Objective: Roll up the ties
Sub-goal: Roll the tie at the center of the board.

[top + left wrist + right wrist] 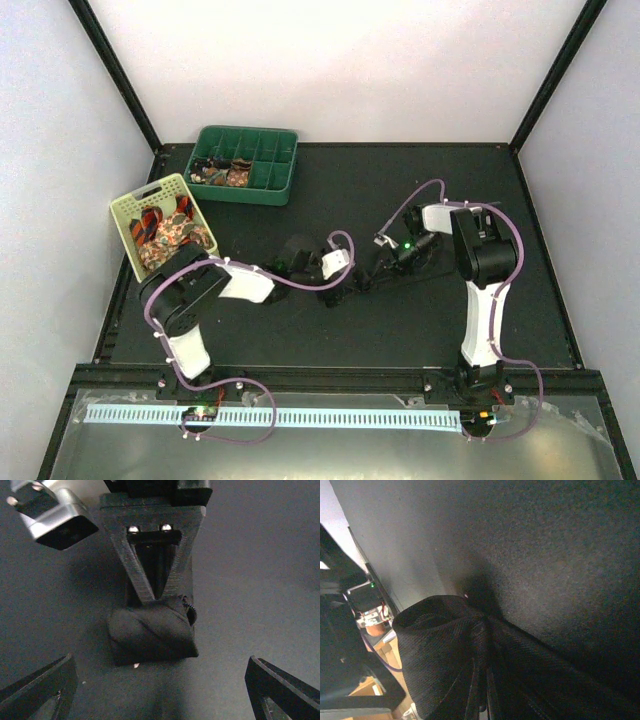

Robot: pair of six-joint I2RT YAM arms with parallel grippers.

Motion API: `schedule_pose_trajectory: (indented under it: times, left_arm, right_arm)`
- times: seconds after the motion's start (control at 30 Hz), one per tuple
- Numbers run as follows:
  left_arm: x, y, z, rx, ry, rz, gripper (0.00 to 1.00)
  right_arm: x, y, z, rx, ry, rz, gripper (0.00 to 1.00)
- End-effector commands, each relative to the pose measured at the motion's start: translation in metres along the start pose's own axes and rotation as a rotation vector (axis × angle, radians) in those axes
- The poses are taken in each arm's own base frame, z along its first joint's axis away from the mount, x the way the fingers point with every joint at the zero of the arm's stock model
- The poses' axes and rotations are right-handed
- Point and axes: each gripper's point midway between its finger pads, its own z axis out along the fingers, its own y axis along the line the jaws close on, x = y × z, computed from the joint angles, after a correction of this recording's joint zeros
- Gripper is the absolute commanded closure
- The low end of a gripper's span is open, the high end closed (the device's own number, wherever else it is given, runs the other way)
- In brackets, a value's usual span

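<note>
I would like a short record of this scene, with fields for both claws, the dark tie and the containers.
dark tie: rolled bundle lying on the black table
right claw: shut on the dark tie
left claw: open, fingers wide apart, clear of the dark tie
green tray: far left, rolled ties in some compartments
basket: near the tray, holds loose patterned ties

Lab rig: white-walled enclosure (330,60), black tabletop (400,190).
</note>
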Motion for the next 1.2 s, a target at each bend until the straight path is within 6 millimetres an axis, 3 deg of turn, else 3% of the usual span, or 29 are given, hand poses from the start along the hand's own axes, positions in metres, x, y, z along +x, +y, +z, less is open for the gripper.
schedule_pose_trajectory:
  times: [0.0, 0.13, 0.4, 0.6, 0.77, 0.93, 1.07, 1.17]
  left_arm:
    - [-0.024, -0.001, 0.017, -0.008, -0.093, 0.023, 0.07]
    - [-0.025, -0.006, 0.031, -0.029, -0.096, 0.016, 0.10]
    - [-0.006, -0.002, 0.060, -0.123, -0.037, 0.019, 0.23]
    - [0.006, 0.008, 0.067, -0.182, -0.002, 0.031, 0.34]
    - [0.008, 0.010, 0.066, -0.190, 0.029, 0.084, 0.55]
    - [0.021, 0.028, 0.055, -0.289, 0.170, 0.171, 0.71]
    - [0.047, 0.025, 0.039, -0.273, 0.298, 0.207, 0.73]
    - [0.060, 0.024, 0.030, -0.269, 0.363, 0.208, 0.73]
  right_arm:
    - [0.009, -0.043, -0.001, 0.197, 0.020, 0.007, 0.98]
    - [0.011, -0.045, 0.000, 0.193, 0.015, 0.014, 0.98]
    - [0.012, -0.048, 0.004, 0.182, 0.011, 0.020, 0.98]
    - [0.014, -0.049, 0.005, 0.179, 0.012, 0.023, 0.98]
    - [0.011, -0.045, 0.006, 0.155, 0.001, 0.019, 0.98]
    - [0.003, -0.034, 0.002, 0.120, -0.014, 0.004, 0.91]
    - [0.002, -0.023, -0.011, 0.107, 0.001, -0.020, 0.82]
    - [0.005, -0.012, -0.027, 0.069, -0.006, -0.024, 0.69]
